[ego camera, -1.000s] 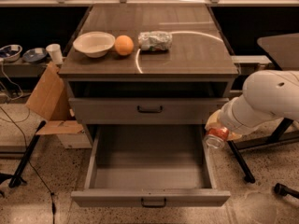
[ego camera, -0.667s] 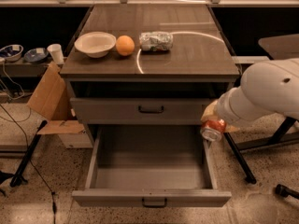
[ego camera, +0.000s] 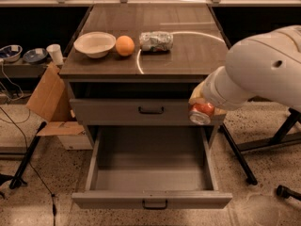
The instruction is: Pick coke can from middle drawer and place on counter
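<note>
The coke can [ego camera: 202, 116], red with a silver end, hangs in the air at the tip of my white arm, in front of the cabinet's right side and above the right wall of the middle drawer. My gripper [ego camera: 198, 106] is shut on it and is mostly hidden behind the arm's bulky white shell. The middle drawer [ego camera: 150, 199] is pulled out wide and its grey floor is bare. The counter [ego camera: 193, 55], dark wood grain with a pale curved streak, lies above and to the left of the can.
On the counter's left half stand a white bowl [ego camera: 94, 44], an orange [ego camera: 124, 45] and a pale silver can [ego camera: 156, 41] lying on its side. The upper drawer [ego camera: 150, 111] is closed. A cardboard box [ego camera: 49, 102] leans at the cabinet's left. Black chair legs [ego camera: 282, 135] are at right.
My arm has lifted the coke can up and to the left, from beside the drawer's right wall to the level of the upper drawer front.
</note>
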You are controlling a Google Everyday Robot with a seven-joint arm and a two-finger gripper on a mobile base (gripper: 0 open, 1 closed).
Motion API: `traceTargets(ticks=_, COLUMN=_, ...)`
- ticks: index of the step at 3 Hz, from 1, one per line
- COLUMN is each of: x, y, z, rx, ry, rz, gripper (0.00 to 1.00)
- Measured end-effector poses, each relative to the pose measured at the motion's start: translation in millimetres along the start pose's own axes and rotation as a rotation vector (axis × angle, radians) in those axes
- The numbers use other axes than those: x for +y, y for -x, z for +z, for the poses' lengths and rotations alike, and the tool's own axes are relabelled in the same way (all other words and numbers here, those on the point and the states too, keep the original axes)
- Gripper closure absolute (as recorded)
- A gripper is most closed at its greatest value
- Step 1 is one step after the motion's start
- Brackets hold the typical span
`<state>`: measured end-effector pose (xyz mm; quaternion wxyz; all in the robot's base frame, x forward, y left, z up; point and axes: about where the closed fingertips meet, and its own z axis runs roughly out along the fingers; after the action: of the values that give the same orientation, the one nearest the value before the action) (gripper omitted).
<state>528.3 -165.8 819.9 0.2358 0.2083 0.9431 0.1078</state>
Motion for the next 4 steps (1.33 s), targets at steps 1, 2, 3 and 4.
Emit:
traceTargets(ticks=1, x=13.1, y=21.1, z=-5.7, rx=-0.022, ry=-0.009, rz=0.009, gripper=1.00)
traceTargets(ticks=2, x=16.6, y=48.8, z=-11.0, rx=-0.039, ry=-0.011, rz=0.027, gripper=1.00)
traceTargets(ticks=3, x=20.4, y=75.7, z=-22.3, rx=-0.070, ry=-0.015, rz=0.034, gripper=1.00)
traceTargets(ticks=4, x=31.8, y=102.9, z=-26.1, rx=-0.093, ry=-0.019, rz=0.035, gripper=1.00)
